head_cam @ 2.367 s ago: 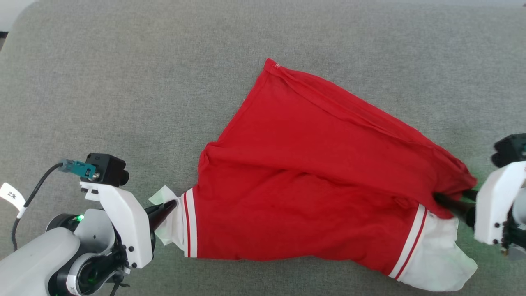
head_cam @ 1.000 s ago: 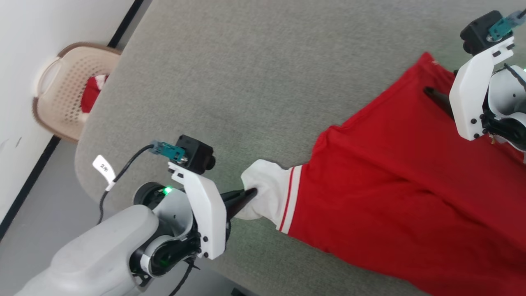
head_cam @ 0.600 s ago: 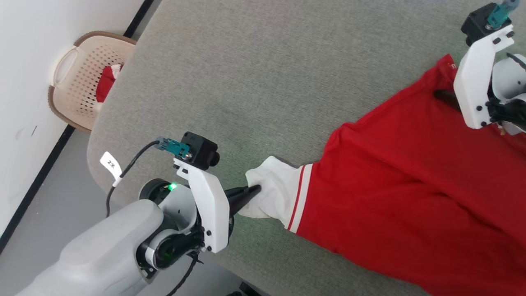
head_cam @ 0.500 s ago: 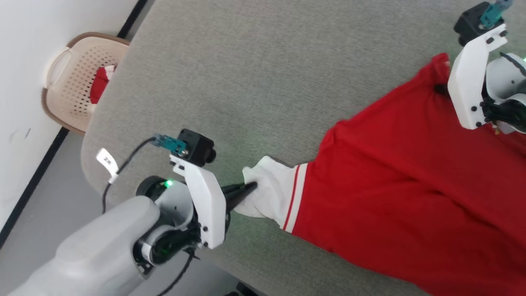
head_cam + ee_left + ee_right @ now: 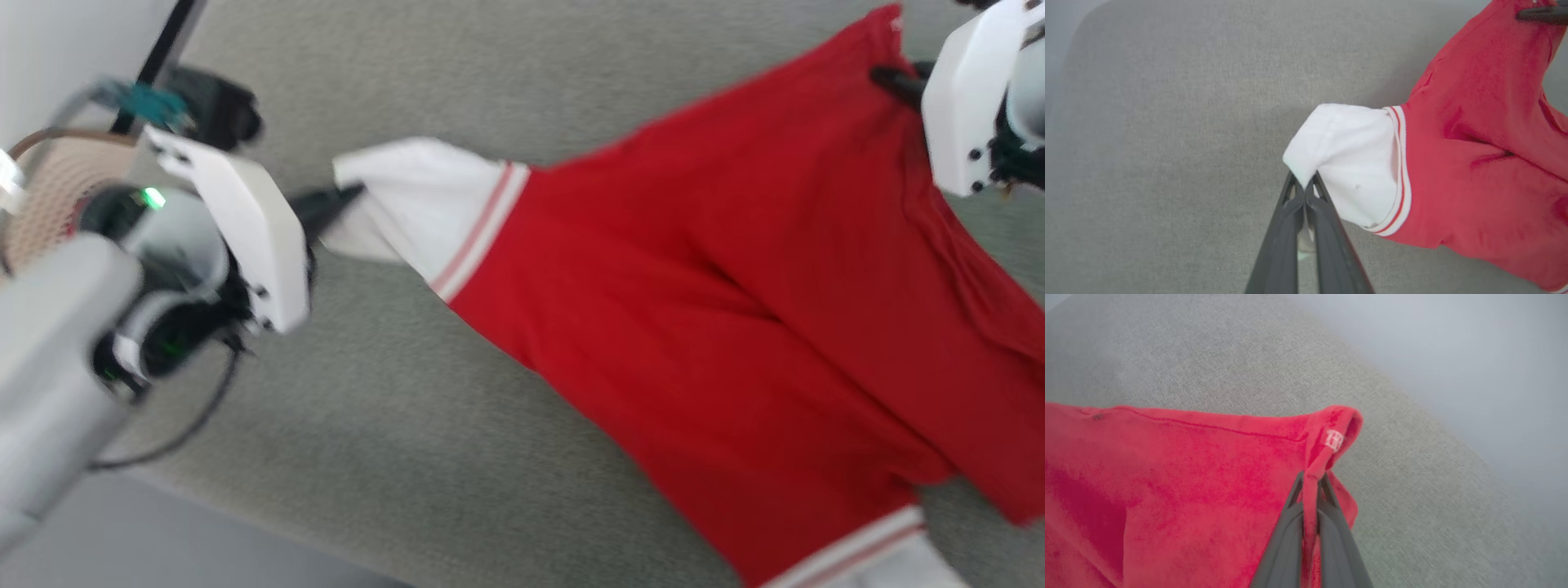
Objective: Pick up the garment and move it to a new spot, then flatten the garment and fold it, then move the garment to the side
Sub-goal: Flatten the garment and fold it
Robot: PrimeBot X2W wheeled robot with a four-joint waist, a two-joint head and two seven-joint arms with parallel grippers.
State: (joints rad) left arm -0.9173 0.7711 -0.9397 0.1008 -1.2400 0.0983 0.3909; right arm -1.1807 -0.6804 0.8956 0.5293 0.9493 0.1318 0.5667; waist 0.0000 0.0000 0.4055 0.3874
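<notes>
- The garment (image 5: 702,269), bright red and thin, is spread across the grey cloth-covered bench (image 5: 392,392). In the head view it reaches from the upper middle to the right and lower right edges.
- The left pincer (image 5: 1304,188) is closed tight. Its two dark fingers pinch a fold of the white cuff (image 5: 1347,163) at the garment's left end, and thin red and white stripes part this cuff from the red cloth.
- In the left wrist view a soft shadow lies on the bench just beside and under that cuff.
- The right pincer (image 5: 1312,479) is likewise clamped. A strip of red hem is squeezed between its fingers at the garment's far corner, just below a small white printed mark (image 5: 1334,440).
- Between the two grips the garment's upper edge runs fairly straight, with a few long creases in the red cloth below it.
- A second cuff (image 5: 857,555), white with the same stripes, sits at the lower right of the head view.
- The head view is smeared. At its left edge, behind the left arm, a beige rounded shape is probably a basket (image 5: 49,196), off the bench.
- Grey floor (image 5: 204,539) shows beyond the bench's near edge.
</notes>
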